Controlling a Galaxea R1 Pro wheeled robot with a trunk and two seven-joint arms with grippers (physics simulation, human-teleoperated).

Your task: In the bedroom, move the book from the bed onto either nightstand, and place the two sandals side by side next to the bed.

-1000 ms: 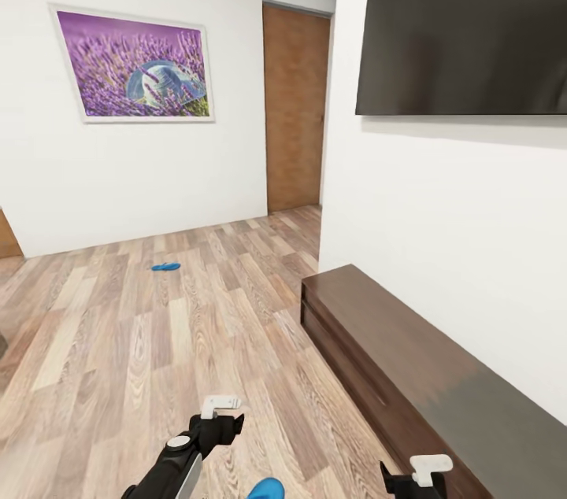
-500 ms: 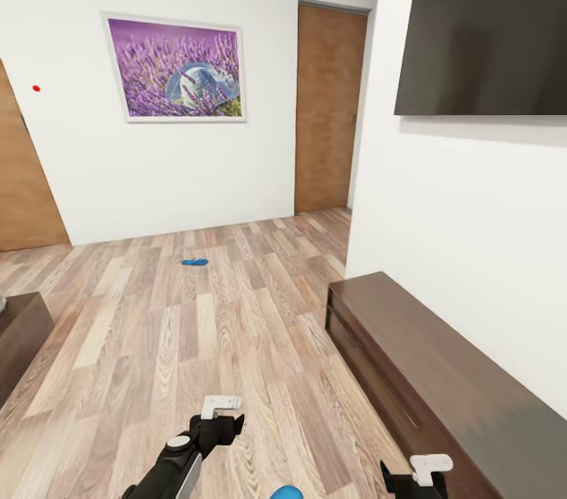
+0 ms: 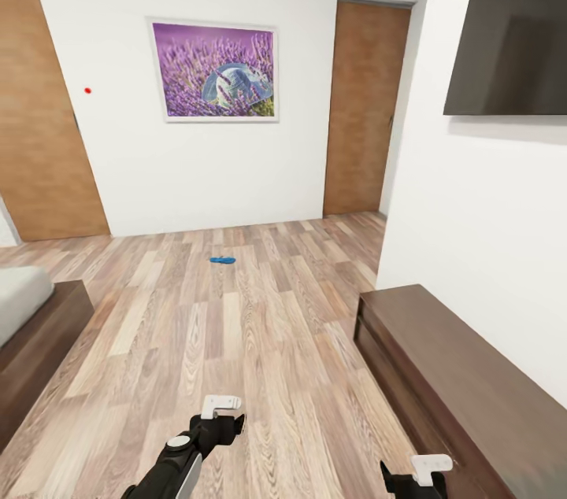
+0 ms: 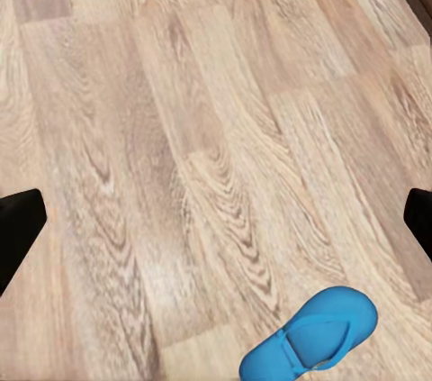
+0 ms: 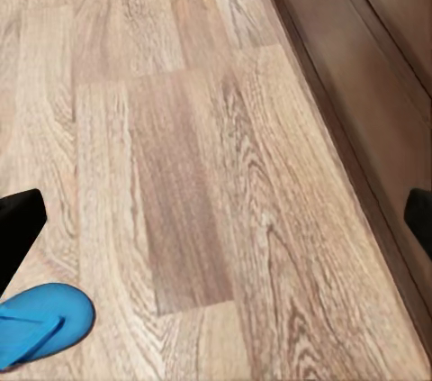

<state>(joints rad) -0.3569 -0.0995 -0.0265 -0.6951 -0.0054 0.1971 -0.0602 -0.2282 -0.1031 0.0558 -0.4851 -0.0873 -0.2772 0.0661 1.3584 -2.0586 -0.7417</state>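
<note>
Sandal, near: bright blue flip-flop sandal [image 4: 310, 340] flat on the brown wood-plank floor [image 3: 236, 341], just below and between both grippers.
Left gripper: left gripper [image 3: 221, 405], black with white tip, fingers spread wide, empty.
Right gripper: right gripper [image 3: 421, 467], fingers wide apart, empty, beside the long dark brown low cabinet [image 3: 465, 389].
Bed: dark-framed bed with pale mattress [image 3: 31, 326], left of the left gripper.
Sandal, far: second blue sandal [image 3: 222, 260], well ahead, before the lavender picture [image 3: 214, 70].

Bright even render light, soft faint shadows, no glare, wrist views slightly blurred
</note>
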